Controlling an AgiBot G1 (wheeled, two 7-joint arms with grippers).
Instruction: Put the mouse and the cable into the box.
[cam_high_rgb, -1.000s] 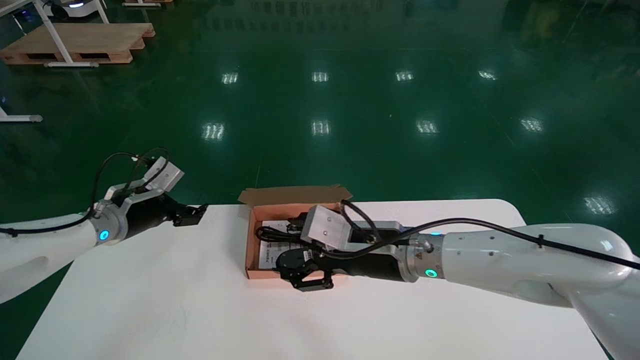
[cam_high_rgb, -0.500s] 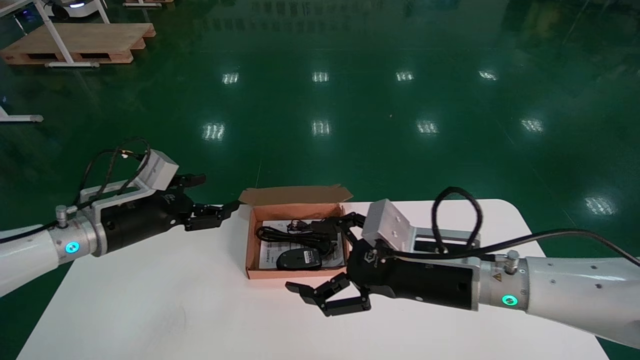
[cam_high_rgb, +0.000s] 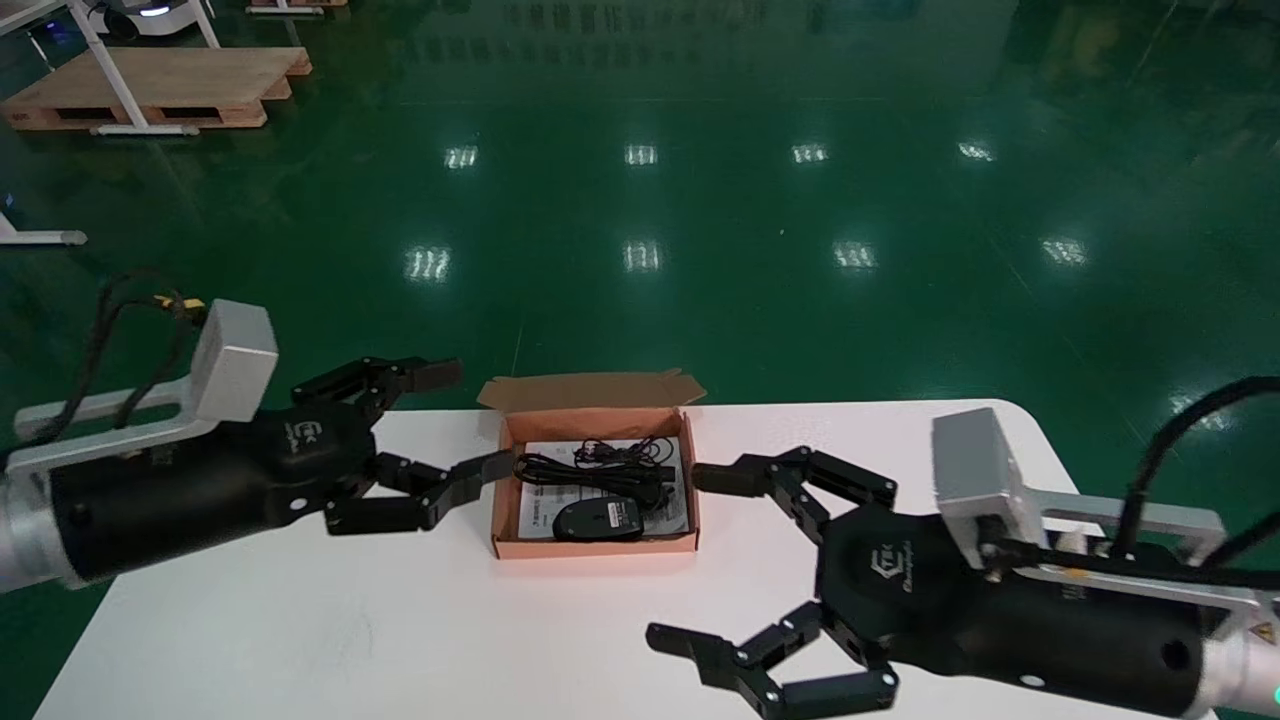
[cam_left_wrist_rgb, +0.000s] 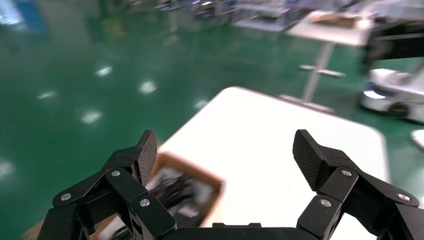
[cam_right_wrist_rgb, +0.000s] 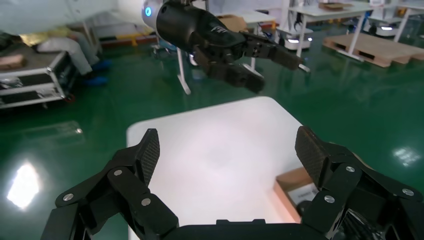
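An open brown cardboard box sits near the far edge of the white table. Inside it lie a black mouse and a coiled black cable on a white leaflet. My left gripper hovers open just left of the box, empty. My right gripper hangs open to the right of the box and nearer to me, also empty. The left wrist view shows the box between its fingers. In the right wrist view the box shows near one finger.
The box's lid flap stands open over the table's far edge. Green floor surrounds the table. A wooden pallet and a white table leg lie far off at the back left.
The right gripper has drawn back out of the box toward me and to the right, leaving the mouse inside. The left arm has swung in closer to the box, fingers open.
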